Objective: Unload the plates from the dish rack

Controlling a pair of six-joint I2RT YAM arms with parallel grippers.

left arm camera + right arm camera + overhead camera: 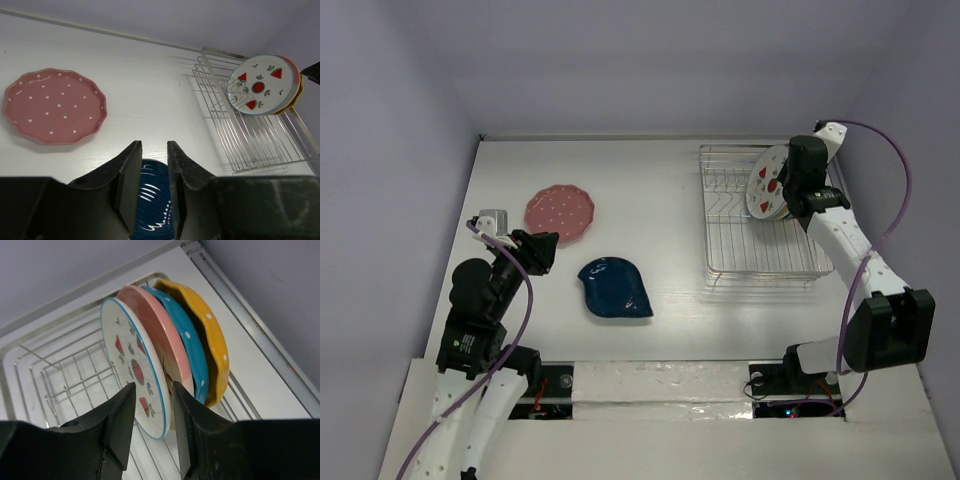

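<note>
Step in hand: pull the next plate from the dish rack [750, 245], upper right of the top view. Four plates stand on edge at the rack's right end: white strawberry plate [135, 370] in front, then cream-and-pink plate [160, 335], light blue plate [187, 340], yellow plate [210, 330], packed close. The right gripper [154, 390] has its jaws apart, straddling the strawberry plate's rim. One finger is on the plate's face and the other is in the thin gap to the cream-and-pink plate; can't tell if the pads touch yet. To do it well, keep the back finger in that gap so only one plate is taken. Close firmly on the rim, since glazed ceramic is likely slippery. Lift straight up along the tines before swinging out, or the neighbours may tip. The pink dotted plate [560, 212] and dark blue plate [615, 288] lie flat on the table [650, 170], left-centre, already out. Set this one down apart from them. The left gripper [154, 147], lower left, hangs to the left of the blue plate with its jaws narrowly apart, holding nothing.
</note>
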